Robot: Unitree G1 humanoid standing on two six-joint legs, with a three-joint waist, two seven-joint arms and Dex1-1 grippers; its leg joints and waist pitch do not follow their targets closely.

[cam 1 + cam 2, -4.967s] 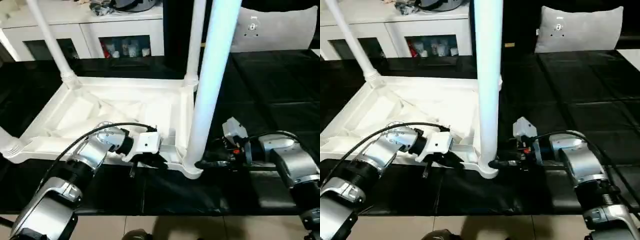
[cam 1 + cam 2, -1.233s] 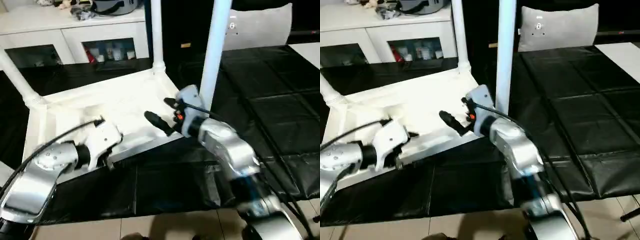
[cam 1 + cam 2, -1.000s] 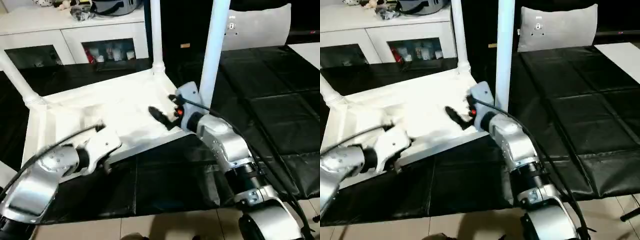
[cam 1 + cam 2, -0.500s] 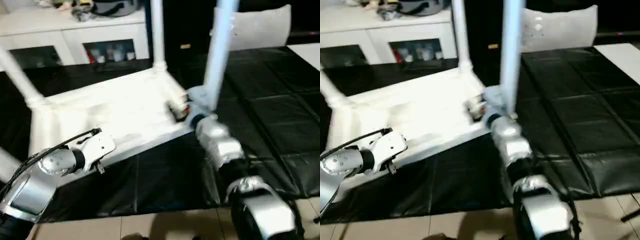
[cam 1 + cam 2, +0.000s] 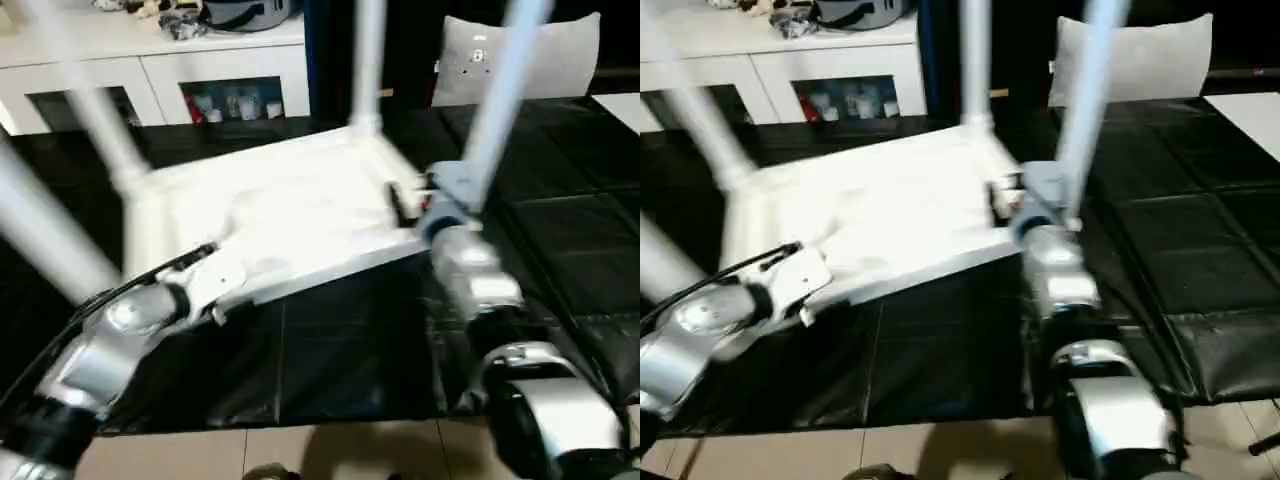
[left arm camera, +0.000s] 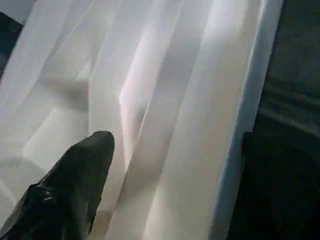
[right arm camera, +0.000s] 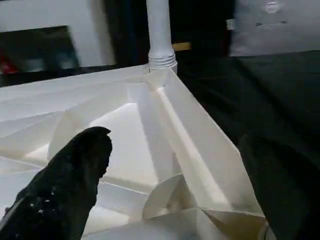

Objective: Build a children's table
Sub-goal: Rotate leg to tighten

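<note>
The left tool (image 6: 75, 190) straddles the near rim of the upturned tabletop (image 5: 290, 215), fingers apart; the right tool (image 7: 165, 185), also apart, brackets the right corner below a leg (image 5: 495, 110). Best to grip both rims evenly before turning, since four legs stand tall. Since a second ago the tabletop has swung rightward on the black mat (image 5: 340, 350).

left arm — reaching forward, left gripper (image 5: 215, 300) fingers unclear; right arm — extended, right gripper (image 7: 175, 200) fingers spread wide
</note>
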